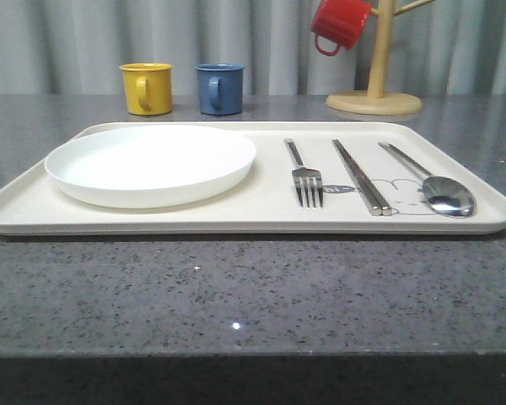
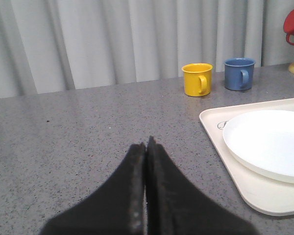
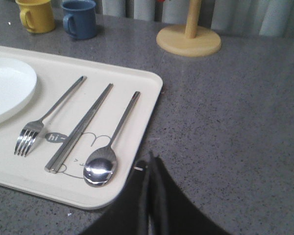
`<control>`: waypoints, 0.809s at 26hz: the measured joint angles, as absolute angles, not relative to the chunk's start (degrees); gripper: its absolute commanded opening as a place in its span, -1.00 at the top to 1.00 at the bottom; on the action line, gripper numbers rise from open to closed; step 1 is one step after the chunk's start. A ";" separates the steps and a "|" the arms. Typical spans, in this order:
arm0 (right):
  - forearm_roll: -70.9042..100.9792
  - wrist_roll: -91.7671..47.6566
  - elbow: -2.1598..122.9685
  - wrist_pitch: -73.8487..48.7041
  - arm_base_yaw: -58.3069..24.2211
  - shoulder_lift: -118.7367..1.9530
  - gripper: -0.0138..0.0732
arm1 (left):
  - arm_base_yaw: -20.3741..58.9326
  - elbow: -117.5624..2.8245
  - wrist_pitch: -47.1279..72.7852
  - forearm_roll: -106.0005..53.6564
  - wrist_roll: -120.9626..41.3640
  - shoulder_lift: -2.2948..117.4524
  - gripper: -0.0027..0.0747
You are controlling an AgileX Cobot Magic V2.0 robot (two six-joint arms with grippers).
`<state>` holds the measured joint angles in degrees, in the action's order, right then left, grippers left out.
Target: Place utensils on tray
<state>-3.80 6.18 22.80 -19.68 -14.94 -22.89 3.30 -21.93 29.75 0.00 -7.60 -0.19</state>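
Observation:
A cream tray (image 1: 236, 219) lies across the grey counter. On its right half lie a silver fork (image 1: 304, 175), a pair of chopsticks (image 1: 361, 177) and a spoon (image 1: 430, 181), side by side. The right wrist view shows the same fork (image 3: 44, 120), chopsticks (image 3: 78, 129) and spoon (image 3: 105, 156) on the tray (image 3: 137, 88). My right gripper (image 3: 151, 159) is shut and empty, just off the tray's right edge near the spoon. My left gripper (image 2: 146, 146) is shut and empty over bare counter, left of the tray (image 2: 220, 137).
A round white plate (image 1: 150, 163) fills the tray's left half. A yellow mug (image 1: 147, 88) and a blue mug (image 1: 219, 88) stand behind the tray. At the back right a wooden mug stand (image 1: 375, 97) holds a red mug (image 1: 339, 24).

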 measured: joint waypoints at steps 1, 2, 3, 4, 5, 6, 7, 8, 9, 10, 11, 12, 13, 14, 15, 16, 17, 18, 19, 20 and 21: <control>-3.80 6.18 22.39 -19.14 -14.94 -21.39 0.95 | 3.30 -21.93 29.75 0.00 -7.60 -0.19 0.98; -3.80 6.18 22.18 -18.78 -14.94 -20.29 0.95 | 3.30 -21.93 29.75 0.00 -7.60 -0.19 0.98; -3.80 6.18 22.18 -18.64 -14.94 -19.87 0.95 | 3.30 -21.93 29.75 0.00 -7.60 -0.19 0.98; -3.80 6.18 22.18 -18.49 -14.94 -19.51 0.95 | 3.30 -21.93 29.75 0.00 -7.60 -0.19 0.98; -3.80 6.18 22.18 -18.13 -14.94 -19.19 0.95 | 3.30 -21.93 29.75 0.00 -7.60 -0.19 0.98; -3.89 6.18 22.18 -18.02 -14.94 -19.19 0.95 | 3.30 -21.93 29.75 0.00 -7.60 -0.19 0.98; -3.89 6.18 22.18 -17.97 -14.94 -19.11 0.95 | 3.25 -21.93 29.75 0.00 -7.60 -0.19 0.98; -3.89 6.18 22.18 -17.97 -14.94 -19.11 0.95 | 3.25 -21.93 29.75 0.00 -7.60 -0.19 0.98; -3.89 6.18 22.18 -17.88 -14.94 -19.11 0.95 | 3.25 -21.93 29.75 0.00 -7.60 -0.19 0.98; -3.89 6.18 22.18 -17.88 -14.94 -19.11 0.95 | 3.25 -21.93 29.75 0.00 -7.60 -0.19 0.98; -3.89 6.18 22.18 -17.88 -14.94 -19.11 0.95 | 3.25 -21.93 29.75 0.00 -7.60 -0.19 0.98; -3.89 6.18 22.18 -17.88 -14.94 -19.11 0.95 | 3.25 -21.93 29.75 0.00 -7.60 -0.19 0.98; -3.89 6.18 22.18 -17.88 -14.94 -19.11 0.95 | 3.25 -21.93 29.75 0.00 -7.60 -0.19 0.98; -3.89 6.18 22.18 -17.88 -14.94 -19.11 0.95 | 3.25 -21.93 29.75 0.00 -7.60 -0.19 0.98; -3.89 6.18 22.18 -17.88 -14.94 -19.11 0.95 | 3.25 -21.93 29.75 0.00 -7.60 -0.19 0.98; -3.89 6.18 22.18 -17.88 -14.94 -19.11 0.95 | 3.25 -21.93 29.75 0.00 -7.60 -0.19 0.98; -3.89 6.18 22.18 -17.88 -14.94 -19.11 0.95 | 3.25 -21.93 29.75 0.00 -7.60 -0.19 0.98; -3.89 6.18 22.07 -17.88 -14.94 -19.11 0.95 | 3.25 -21.93 29.75 0.00 -7.60 -0.19 0.98; -3.89 6.18 22.07 -17.88 -14.94 -19.11 0.95 | 3.25 -21.93 29.75 0.00 -7.60 -0.19 0.98; -3.89 6.18 22.06 -17.88 -14.94 -19.11 0.95 | 3.25 -21.93 29.75 0.00 -7.60 -0.19 0.98; -3.89 6.18 22.06 -17.88 -14.94 -19.11 0.95 | 3.25 -21.93 29.75 0.00 -7.60 -0.19 0.98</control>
<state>-3.89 6.18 22.06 -17.88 -14.94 -19.11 3.25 -21.93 29.75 0.00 -7.60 -0.19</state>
